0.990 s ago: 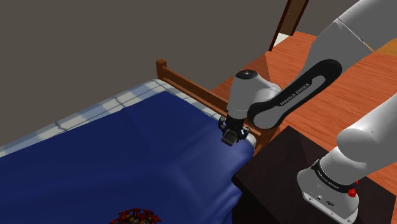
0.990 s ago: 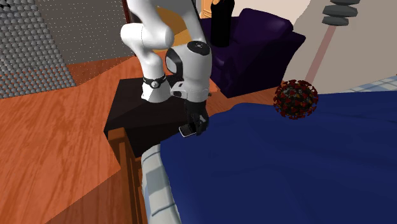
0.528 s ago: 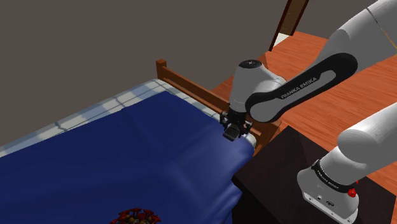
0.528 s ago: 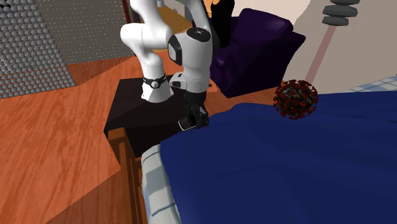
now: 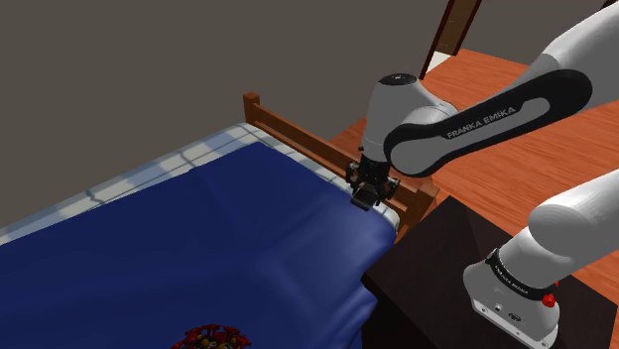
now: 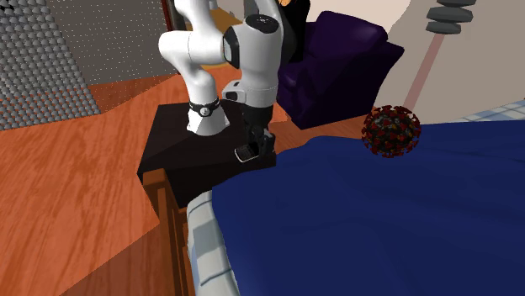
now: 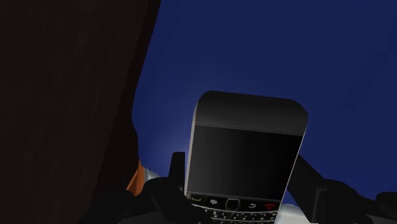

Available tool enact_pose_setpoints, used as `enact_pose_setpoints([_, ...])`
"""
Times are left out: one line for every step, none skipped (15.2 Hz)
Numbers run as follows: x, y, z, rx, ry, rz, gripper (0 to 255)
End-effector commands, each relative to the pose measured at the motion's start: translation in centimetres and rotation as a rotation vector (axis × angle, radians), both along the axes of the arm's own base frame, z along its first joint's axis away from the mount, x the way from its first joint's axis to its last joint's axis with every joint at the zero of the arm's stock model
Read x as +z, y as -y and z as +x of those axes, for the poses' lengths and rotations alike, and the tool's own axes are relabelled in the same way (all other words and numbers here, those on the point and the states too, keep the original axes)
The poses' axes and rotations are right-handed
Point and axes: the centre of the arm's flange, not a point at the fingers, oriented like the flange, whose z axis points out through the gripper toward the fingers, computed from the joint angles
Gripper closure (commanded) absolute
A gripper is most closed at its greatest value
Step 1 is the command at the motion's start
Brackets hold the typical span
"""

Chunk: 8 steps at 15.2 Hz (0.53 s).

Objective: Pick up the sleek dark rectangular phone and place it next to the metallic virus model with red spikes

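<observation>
- One white robot arm with dark joints (image 5: 466, 124) is reaching from its dark box stand (image 5: 436, 268) to the near corner of the bed with the deep blue cover (image 5: 198, 238).
- Its all-black two-finger gripper (image 5: 367, 195) is hanging at that corner of the bed, just beside the brown wooden bed frame (image 5: 298, 134).
- Both fingers (image 7: 177, 167) are standing partly apart, clasping a dark rectangular phone with a small keypad (image 7: 245, 159) by its long edges.
- I cannot tell whether the phone is touching the bed's cover.
- Far along the bed from the phone, a round metallic virus model with red spikes (image 6: 391, 130) is resting on the blue cover.
- Beyond the bed, a dark purple armchair (image 6: 336, 67) is standing on the orange wooden floor (image 6: 67, 193).
</observation>
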Motion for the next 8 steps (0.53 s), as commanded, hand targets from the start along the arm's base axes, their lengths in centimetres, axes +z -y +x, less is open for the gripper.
enact_pose_setpoints([1.1, -0.1, 0.0, 0.0, -0.001, 0.0, 255])
enact_pose_setpoints([1.6, -0.1, 0.0, 0.0, -0.001, 0.0, 255])
enact_pose_setpoints([2.1, -0.1, 0.0, 0.0, -0.001, 0.0, 255])
enact_pose_setpoints([2.7, -0.1, 0.0, 0.0, -0.001, 0.0, 255])
enact_pose_setpoints([3.2, -0.1, 0.0, 0.0, -0.001, 0.0, 255])
enact_pose_setpoints([3.7, -0.1, 0.0, 0.0, -0.001, 0.0, 255])
enact_pose_setpoints([4.2, -0.1, 0.0, 0.0, -0.001, 0.0, 255])
enact_pose_setpoints([4.8, -0.1, 0.0, 0.0, -0.001, 0.0, 255])
